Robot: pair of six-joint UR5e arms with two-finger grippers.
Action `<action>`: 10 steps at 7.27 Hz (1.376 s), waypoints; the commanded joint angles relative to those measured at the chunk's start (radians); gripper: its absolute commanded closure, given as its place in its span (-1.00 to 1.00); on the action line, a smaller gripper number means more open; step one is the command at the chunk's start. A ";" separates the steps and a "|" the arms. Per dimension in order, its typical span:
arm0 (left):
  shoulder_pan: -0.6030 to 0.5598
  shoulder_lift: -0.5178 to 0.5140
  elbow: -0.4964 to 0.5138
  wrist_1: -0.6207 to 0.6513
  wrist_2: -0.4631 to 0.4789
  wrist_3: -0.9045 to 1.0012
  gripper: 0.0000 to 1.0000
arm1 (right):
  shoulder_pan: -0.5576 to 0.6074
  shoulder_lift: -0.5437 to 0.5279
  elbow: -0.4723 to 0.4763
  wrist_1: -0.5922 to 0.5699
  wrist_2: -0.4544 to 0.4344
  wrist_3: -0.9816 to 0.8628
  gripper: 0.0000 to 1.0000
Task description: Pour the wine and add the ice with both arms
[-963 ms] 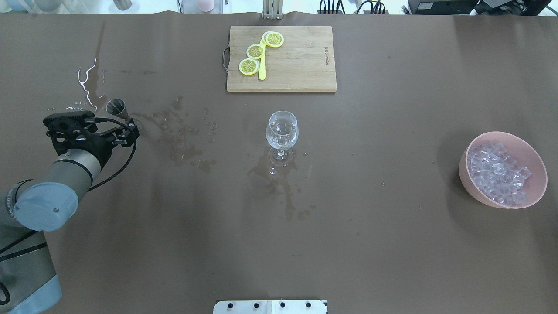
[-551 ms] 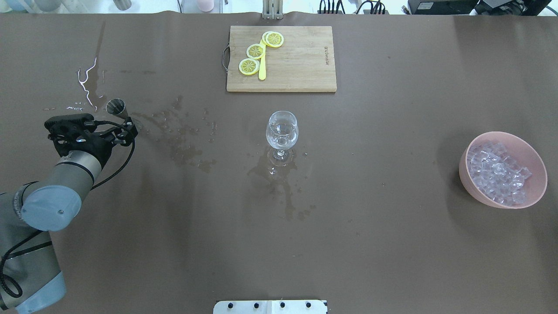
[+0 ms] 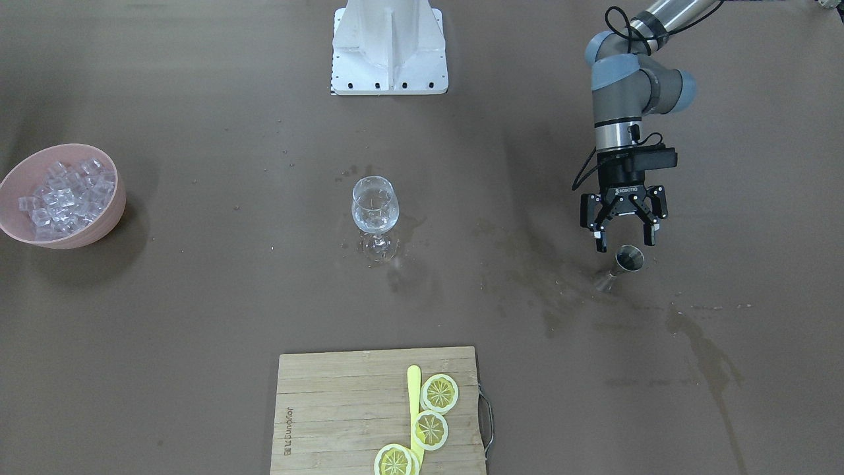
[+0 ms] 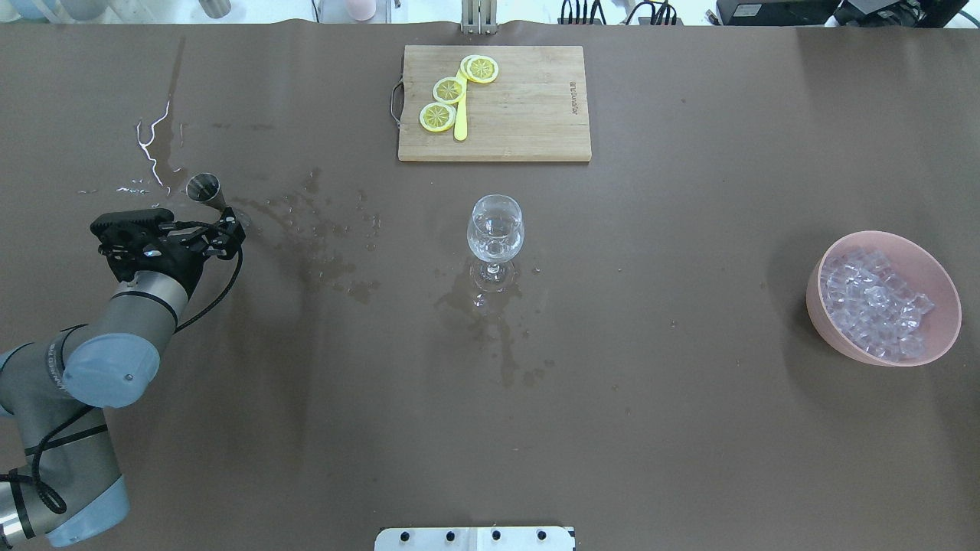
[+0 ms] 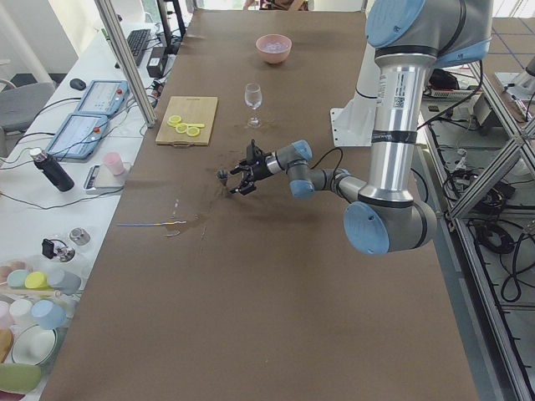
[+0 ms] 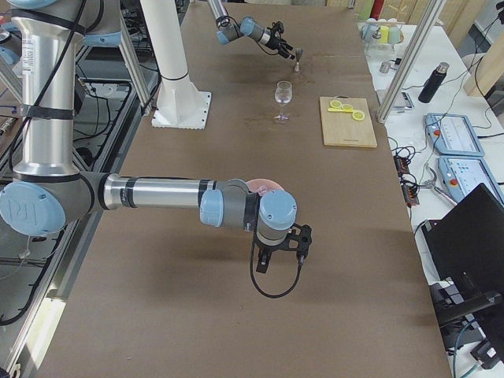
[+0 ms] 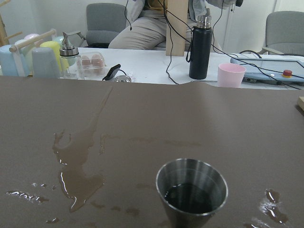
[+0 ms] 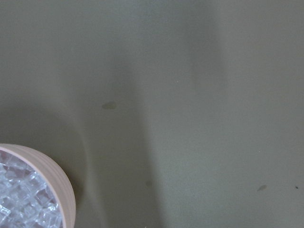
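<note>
My left gripper (image 3: 625,245) is open and empty, level with a steel jigger (image 3: 628,258) and just on the robot's side of it, its fingertips just short of the rim without touching. From overhead the gripper (image 4: 228,234) sits beside the jigger (image 4: 204,187). The left wrist view shows the jigger (image 7: 192,192) with a little liquid at its bottom. The wine glass (image 4: 495,228) stands mid-table; its liquid is hard to see. Ice (image 4: 873,302) fills a pink bowl (image 4: 818,310) at the right. My right gripper (image 6: 279,264) hovers near that bowl; it is open.
A wooden board (image 4: 528,115) with lemon slices (image 4: 449,90) and a yellow knife lies at the far edge. Wet spill patches (image 4: 321,245) spread between the jigger and the glass. The white pedestal (image 3: 389,49) stands on the robot's side.
The left arm's elbow has swung right and toward the robot, and the wrist has shifted a little. The gripper stays open beside the jigger. Nothing else moved.
</note>
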 commanded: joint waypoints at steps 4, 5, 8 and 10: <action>0.011 -0.076 0.090 -0.002 0.055 0.001 -0.93 | 0.000 0.002 -0.007 0.000 0.000 0.000 -1.00; 0.011 -0.087 0.112 -0.002 0.055 0.000 -0.93 | 0.000 0.002 -0.007 0.000 0.000 0.000 -1.00; 0.011 -0.104 0.167 -0.035 0.062 -0.002 -0.93 | 0.000 0.002 -0.007 0.000 0.000 0.000 -1.00; 0.011 -0.112 0.178 -0.054 0.085 0.001 -0.93 | 0.000 0.002 -0.007 0.000 0.000 0.000 -1.00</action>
